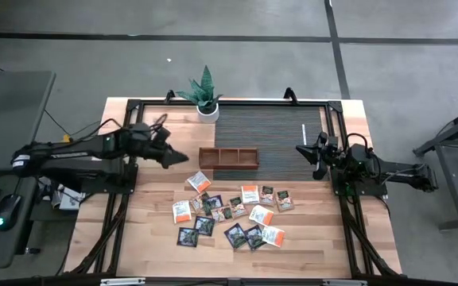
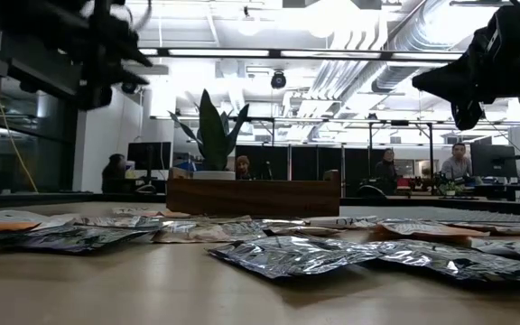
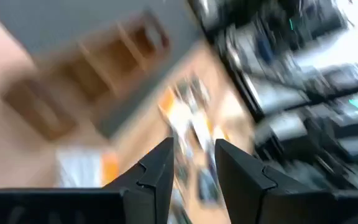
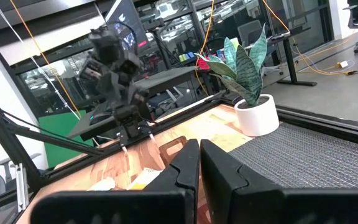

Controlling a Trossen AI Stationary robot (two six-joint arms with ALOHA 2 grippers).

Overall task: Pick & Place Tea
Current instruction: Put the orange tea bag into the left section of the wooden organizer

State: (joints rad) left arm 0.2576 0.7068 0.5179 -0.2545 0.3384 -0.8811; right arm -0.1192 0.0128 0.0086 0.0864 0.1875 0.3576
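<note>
left gripper (image 1: pixel 183 157), fingers parted, empty, hung beside long brown wooden three-compartment tray (image 1: pixel 228 159); right gripper (image 1: pixel 300 149) closed, waiting. risk: overlapping flat foil tea sachets (image 1: pixel 230 213) — pinch could lift two.

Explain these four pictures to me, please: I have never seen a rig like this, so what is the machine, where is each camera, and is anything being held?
Two dark robot arms work at a light wooden table. One picture looks straight down, one looks level across the tabletop, and two come from cameras on the arms' wrists.

The left gripper hangs above the table, left of the long brown wooden three-compartment tray. Its fingers stand apart with nothing between them. The right gripper waits over the dark ribbed mat, shut and empty.

In front of the tray lie the small flat square tea sachets, some white-and-orange, some dark. None is in the tray yet. A green plant in a white pot stands at the back edge.
</note>
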